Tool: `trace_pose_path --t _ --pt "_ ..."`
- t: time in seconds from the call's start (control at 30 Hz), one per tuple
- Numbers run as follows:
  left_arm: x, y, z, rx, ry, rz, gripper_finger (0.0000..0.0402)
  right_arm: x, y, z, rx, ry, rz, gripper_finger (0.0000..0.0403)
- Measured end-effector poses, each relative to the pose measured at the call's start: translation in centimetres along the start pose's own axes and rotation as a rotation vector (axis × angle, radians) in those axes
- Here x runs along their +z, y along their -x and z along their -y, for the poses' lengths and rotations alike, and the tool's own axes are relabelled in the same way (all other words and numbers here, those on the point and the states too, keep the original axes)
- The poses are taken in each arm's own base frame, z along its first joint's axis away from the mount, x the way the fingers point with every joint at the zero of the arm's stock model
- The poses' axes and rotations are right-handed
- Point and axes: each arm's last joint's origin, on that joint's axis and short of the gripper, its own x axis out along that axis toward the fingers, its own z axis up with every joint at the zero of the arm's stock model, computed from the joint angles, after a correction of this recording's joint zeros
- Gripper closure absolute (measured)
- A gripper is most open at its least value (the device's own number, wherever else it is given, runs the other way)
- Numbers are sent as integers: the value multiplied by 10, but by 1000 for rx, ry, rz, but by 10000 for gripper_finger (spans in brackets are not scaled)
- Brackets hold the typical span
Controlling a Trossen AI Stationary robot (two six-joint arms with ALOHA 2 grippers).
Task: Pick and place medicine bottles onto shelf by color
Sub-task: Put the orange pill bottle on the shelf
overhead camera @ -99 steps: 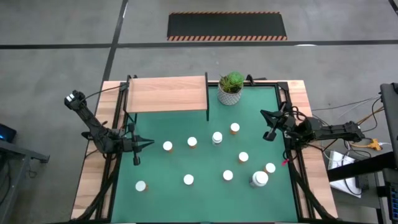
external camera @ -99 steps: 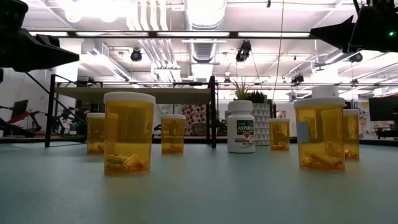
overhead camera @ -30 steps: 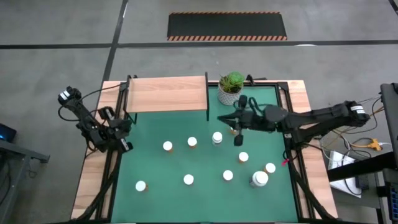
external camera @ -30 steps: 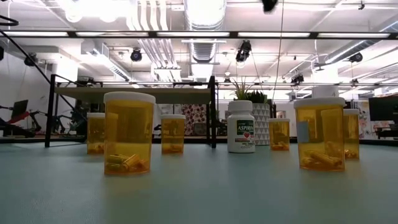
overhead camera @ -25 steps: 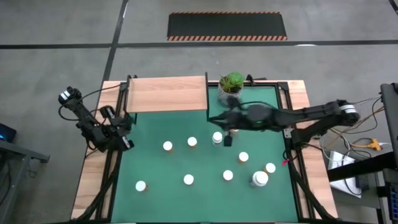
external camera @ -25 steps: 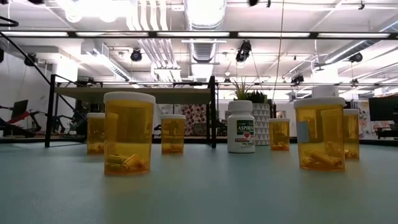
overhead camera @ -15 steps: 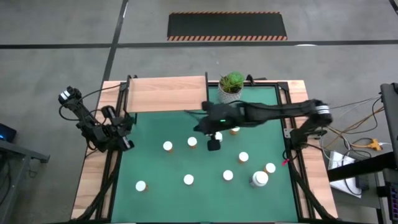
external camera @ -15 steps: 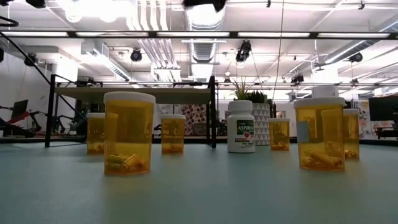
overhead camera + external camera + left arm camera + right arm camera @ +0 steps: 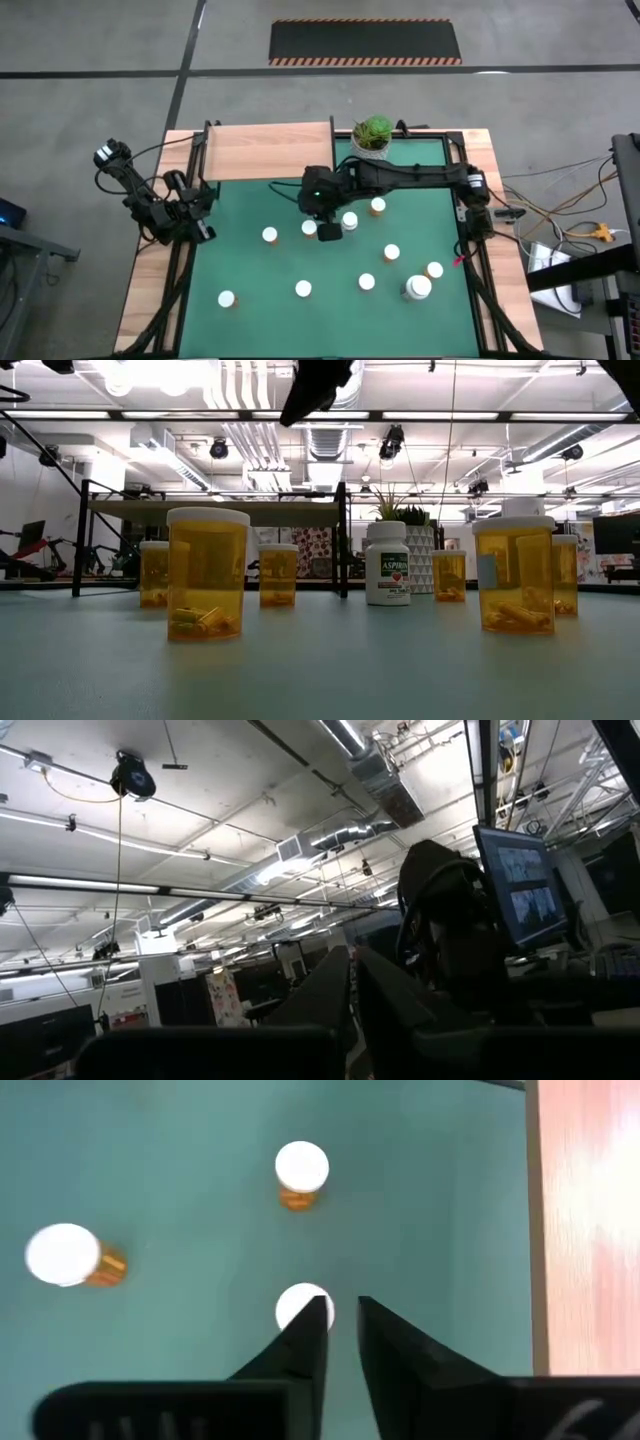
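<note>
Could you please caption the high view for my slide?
Right gripper hovers over orange medicine bottles below the shelf.

Grey concrete floor point(image 9: 90, 50) with a hazard-edged black mat point(image 9: 365, 42).

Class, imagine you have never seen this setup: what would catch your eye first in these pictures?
The right arm reaches across the green table, its right gripper hanging over the medicine bottles near the middle. Behind them stands the bare wooden shelf, with a potted plant beside it. The left gripper waits at the table's left edge.
</note>
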Motion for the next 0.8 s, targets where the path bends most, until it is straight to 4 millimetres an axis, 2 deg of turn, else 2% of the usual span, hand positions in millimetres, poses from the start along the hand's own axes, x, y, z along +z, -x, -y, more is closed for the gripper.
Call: trace_pose_path --t 0.17,0.33,0.5,0.67,0.8 --pt "0 0 0 0 -1 0 395 -2 -16 0 10 -45 -53 271" --pt "0 0 0 1 0 1 395 -5 -23 -1 13 -44 -68 192" --pt "0 0 0 1 0 3 395 -11 -49 -9 72 -3 -126 126" --pt "0 0 -1 2 1 4 395 -14 -70 -13 82 11 -159 87" --pt "0 0 -1 2 2 4 395 -24 -97 -13 61 -12 -233 80"
